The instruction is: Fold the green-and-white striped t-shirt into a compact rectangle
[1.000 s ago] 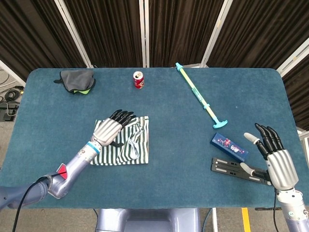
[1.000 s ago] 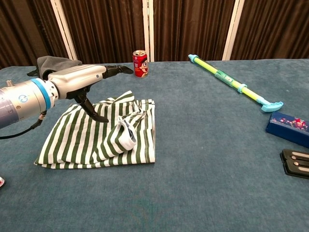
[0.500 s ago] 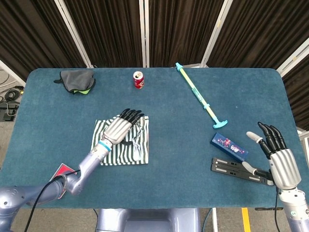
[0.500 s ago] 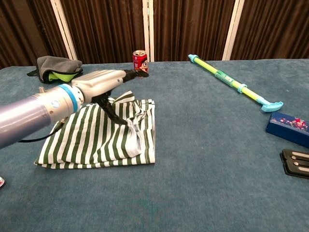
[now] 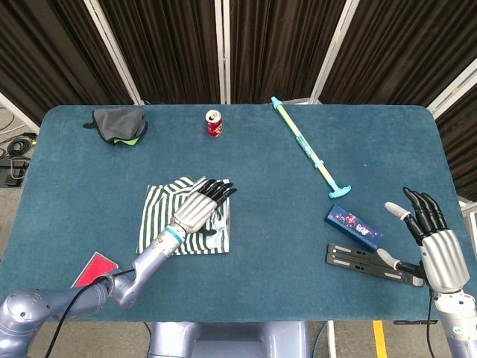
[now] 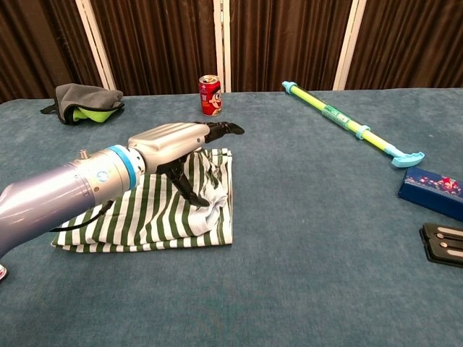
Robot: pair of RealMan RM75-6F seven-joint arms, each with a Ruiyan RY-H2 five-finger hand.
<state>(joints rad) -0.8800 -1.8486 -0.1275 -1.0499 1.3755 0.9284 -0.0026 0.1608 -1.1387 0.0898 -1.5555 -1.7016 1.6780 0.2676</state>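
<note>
L hand (image 5: pixel 200 209), fingers spread, empty, has slid right across striped shirt (image 5: pixel 158 224); sleeve still crumpled, fold nearly compact.

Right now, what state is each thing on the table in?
T-shirt: partly folded, rumpled, flat on table.
Left hand: over the shirt's right part, fingers extended; contact unclear.
Right hand: open, holding nothing.
Can: upright.
Grey cloth: bunched.
Stick: lying flat.
Blue box: lying flat.
</note>
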